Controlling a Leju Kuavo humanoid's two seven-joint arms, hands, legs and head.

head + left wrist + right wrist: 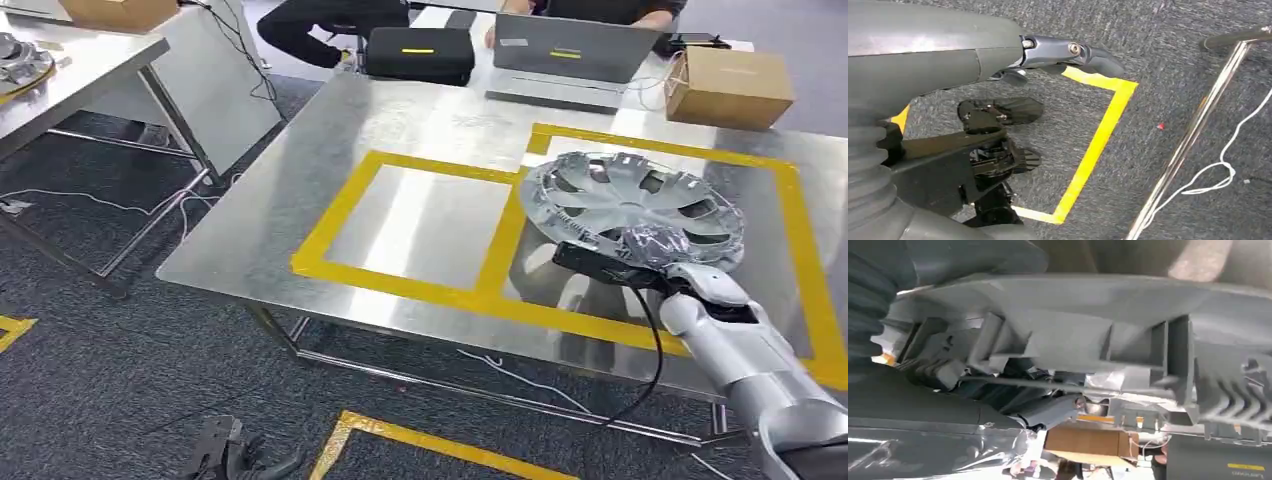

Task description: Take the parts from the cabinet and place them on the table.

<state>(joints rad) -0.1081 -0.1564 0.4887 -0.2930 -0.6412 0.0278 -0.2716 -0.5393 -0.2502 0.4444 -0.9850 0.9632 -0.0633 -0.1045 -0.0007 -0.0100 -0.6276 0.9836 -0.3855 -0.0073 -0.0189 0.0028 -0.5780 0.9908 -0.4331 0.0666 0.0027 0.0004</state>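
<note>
A: Nearest, low in the head view, is the right arm [760, 370], silver, reaching up from the lower right toward the table.

B: And the biggest thing?

A: The steel table [430, 130], marked with two yellow tape rectangles [500, 240] side by side. The silver wheel cover [630, 205] is over the right-hand rectangle, its near rim in the right hand [650, 255]. I cannot tell whether its far edge touches the tabletop.

B: So the hand is holding it?

A: Yes. The right wrist view shows the cover's ribbed grey underside [1088, 340] close up, with the hand's fingers [1053, 410] under the rim.

B: What crowds the table?

A: Along the far edge: an open laptop [565, 55], a black case with a yellow stripe [420, 52], a cardboard box [728, 85]. A person's forearms [650, 20] rest behind the laptop. All stand well apart from the cover.

B: Anything else around?

A: A second table [70, 65] at far left carries another wheel cover [20, 60] and a box [115, 12]. White cable [130, 205] trails on the grey carpet.

B: The left hand?

A: The left hand [1068, 52] hangs over the carpet beside a yellow floor marking [1098, 140], holding nothing, fingers apart.
</note>
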